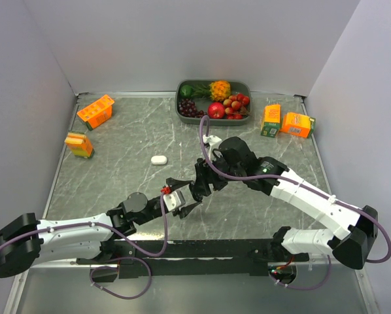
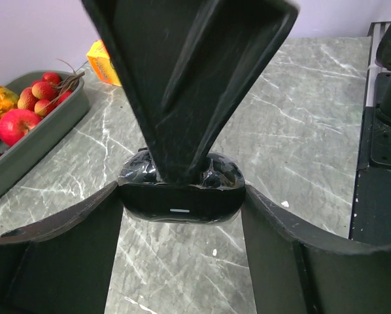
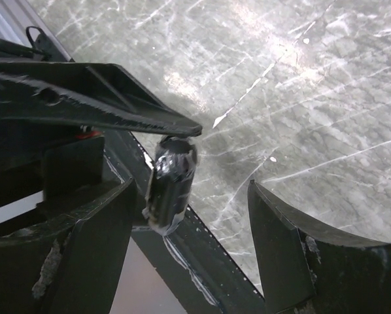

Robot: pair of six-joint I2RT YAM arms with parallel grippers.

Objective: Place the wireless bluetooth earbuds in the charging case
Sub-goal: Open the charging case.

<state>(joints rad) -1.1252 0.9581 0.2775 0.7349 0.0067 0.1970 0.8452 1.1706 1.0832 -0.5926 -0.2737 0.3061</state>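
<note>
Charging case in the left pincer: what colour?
The glossy black pill-shaped case has a small white front bar; left wrist view.

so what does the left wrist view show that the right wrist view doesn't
Only the left wrist view: the fruit tray, an orange carton and the front face of the black charging case. Only the right wrist view: the right gripper with both fingers spread apart, and the case seen edge-on. Both: the case clamped in the left gripper, above the marble table.

The left pincer (image 1: pixel 184 204) and right pincer (image 1: pixel 199 188) meet close together; a white case (image 1: pixel 159 159) lies apart behind them
</note>
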